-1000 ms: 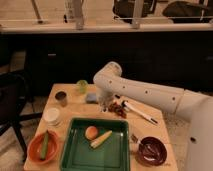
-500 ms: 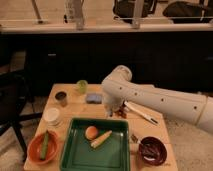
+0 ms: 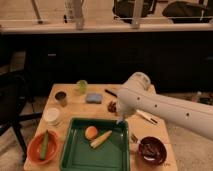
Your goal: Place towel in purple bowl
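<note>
Wooden tabletop (image 3: pixel 75 111), dark cabinets behind. Swung forward since earlier to green tray's (image 3: pixel 95 121) back-right rim, tool (image 3: pixel 121 120) shut; towel not made out. In tray, orange fruit (image 3: pixel 91 132) and yellow piece (image 3: pixel 101 139); purple bowl (image 3: pixel 151 150) front right, apart from tool.

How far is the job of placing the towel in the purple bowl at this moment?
Done: nothing is visibly finished; the purple bowl shows no cloth. In hand: the gripper, shut, hangs over the far right corner of the green tray; whether it holds the towel, I cannot tell. Left: carry to the bowl, release.
</note>
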{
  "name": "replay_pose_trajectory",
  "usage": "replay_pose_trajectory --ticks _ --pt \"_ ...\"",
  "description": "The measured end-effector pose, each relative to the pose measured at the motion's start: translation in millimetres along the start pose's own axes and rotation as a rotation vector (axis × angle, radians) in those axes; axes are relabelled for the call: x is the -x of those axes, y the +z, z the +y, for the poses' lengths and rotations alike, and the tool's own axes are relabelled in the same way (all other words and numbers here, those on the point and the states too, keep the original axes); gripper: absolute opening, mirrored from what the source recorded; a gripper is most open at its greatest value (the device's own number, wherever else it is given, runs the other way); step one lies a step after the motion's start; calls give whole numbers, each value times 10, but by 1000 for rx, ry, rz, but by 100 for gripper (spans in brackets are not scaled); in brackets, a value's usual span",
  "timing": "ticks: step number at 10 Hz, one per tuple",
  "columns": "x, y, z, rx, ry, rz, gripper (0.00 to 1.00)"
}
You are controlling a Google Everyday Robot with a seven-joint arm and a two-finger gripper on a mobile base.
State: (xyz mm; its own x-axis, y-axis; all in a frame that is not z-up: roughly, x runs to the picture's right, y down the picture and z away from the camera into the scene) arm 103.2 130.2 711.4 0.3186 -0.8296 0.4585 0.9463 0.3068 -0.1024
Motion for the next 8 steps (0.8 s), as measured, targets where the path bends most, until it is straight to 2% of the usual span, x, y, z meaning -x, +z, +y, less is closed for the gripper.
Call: replay_pose_trajectory --ticks 2,6,8 --pt "44 -59 334 10 72 18 0" --pt "294 -42 671 9 151 0 0" --pt "356 -8 640 -4 142 -14 0"
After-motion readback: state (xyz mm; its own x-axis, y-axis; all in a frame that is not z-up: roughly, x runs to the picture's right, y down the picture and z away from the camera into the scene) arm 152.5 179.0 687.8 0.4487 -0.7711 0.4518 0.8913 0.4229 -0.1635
